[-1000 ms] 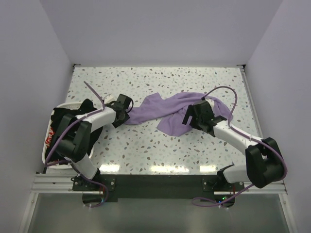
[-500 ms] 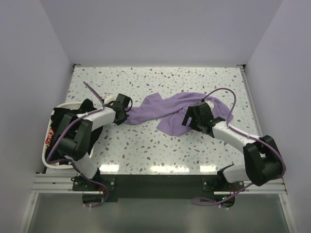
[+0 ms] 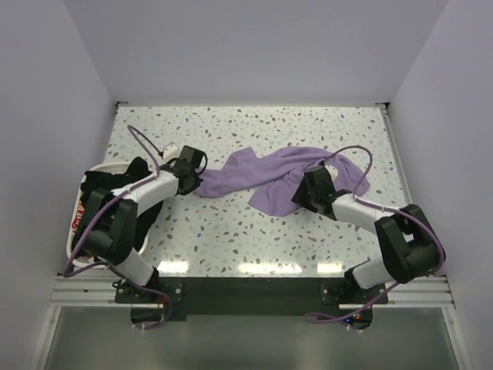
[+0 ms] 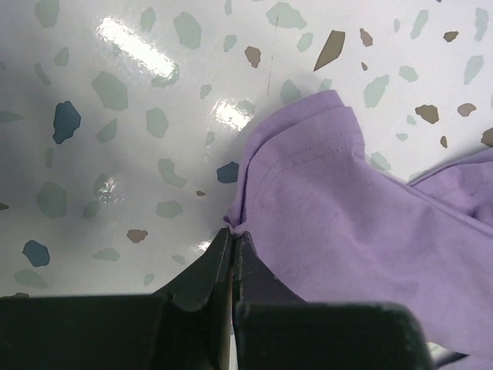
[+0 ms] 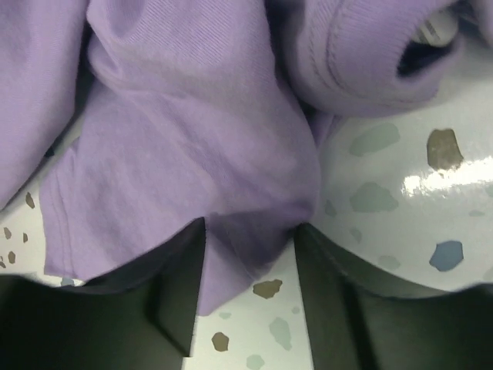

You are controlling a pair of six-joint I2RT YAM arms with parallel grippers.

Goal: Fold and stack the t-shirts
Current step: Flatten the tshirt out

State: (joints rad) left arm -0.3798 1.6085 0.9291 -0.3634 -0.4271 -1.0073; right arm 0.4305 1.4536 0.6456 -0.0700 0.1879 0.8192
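A lavender-purple t-shirt (image 3: 262, 173) lies crumpled across the middle of the speckled table. My left gripper (image 3: 199, 179) is at its left end, shut on a small pinch of the shirt's edge (image 4: 233, 231); the cloth (image 4: 347, 208) spreads away to the right. My right gripper (image 3: 298, 194) is low on the shirt's right part, jaws apart, with a fold of the lavender cloth (image 5: 192, 139) lying between its fingers (image 5: 250, 231). Black t-shirts (image 3: 96, 189) sit bunched in the tray at the left, one showing a red-and-white print (image 3: 77, 220).
A white tray (image 3: 71, 245) stands at the table's left edge beside the left arm's base. White walls close in the table at the back and on both sides. The shirt's collar (image 5: 362, 62) lies just beyond the right fingers.
My left gripper has shut on the shirt's left edge. My right gripper has lowered onto the cloth and its jaws have narrowed around a fold.
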